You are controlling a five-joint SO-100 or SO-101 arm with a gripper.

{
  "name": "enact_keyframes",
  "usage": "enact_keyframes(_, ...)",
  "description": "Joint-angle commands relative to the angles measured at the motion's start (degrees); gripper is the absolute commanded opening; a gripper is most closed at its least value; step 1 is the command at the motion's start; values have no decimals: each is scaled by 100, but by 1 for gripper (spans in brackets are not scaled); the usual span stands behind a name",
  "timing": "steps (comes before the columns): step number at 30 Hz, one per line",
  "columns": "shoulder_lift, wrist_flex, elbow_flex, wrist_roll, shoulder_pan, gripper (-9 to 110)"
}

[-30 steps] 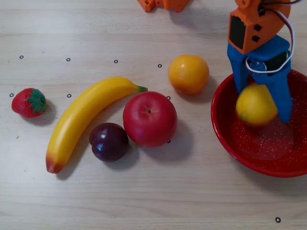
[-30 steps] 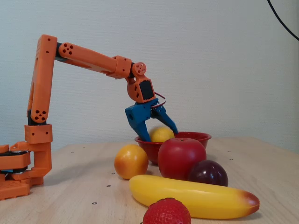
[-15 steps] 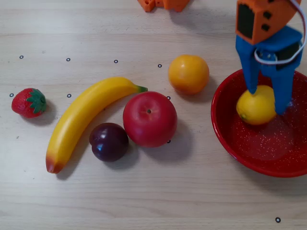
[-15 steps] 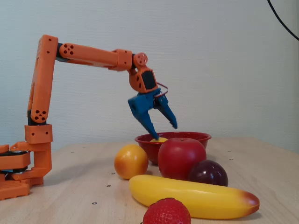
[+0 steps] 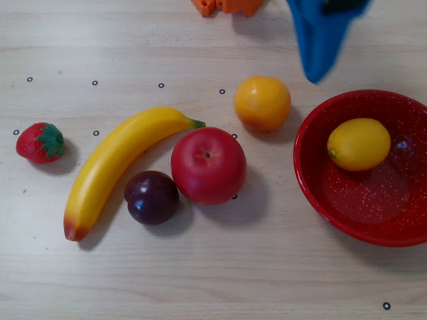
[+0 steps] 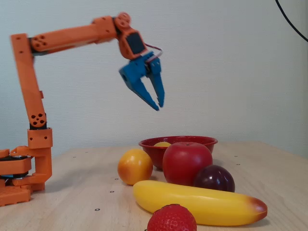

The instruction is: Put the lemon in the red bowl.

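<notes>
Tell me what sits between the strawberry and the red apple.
In the overhead view, the banana lies diagonally between the strawberry and the red apple.

The blue gripper (image 6: 157,103) hung in the air with nothing between its fingers, tips nearly together. Below it sat the red bowl (image 6: 202,142), the lemon (image 6: 162,144) peeking over its rim.

red bowl (image 5: 313,180) — right rim cropped

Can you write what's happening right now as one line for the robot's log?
lemon: in red bowl | gripper: empty, raised above bowl, tips nearly closed | other fruit: on table, untouched | task: looks done
</notes>
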Motion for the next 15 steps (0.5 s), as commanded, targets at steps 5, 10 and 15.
enact_keyframes(5,1696,-211,1099,-88,-993,0)
enact_keyframes(10,2865,-817,2566,132,-1696,0)
enact_keyframes(15,3885,-1740,4113,352,-2232,0)
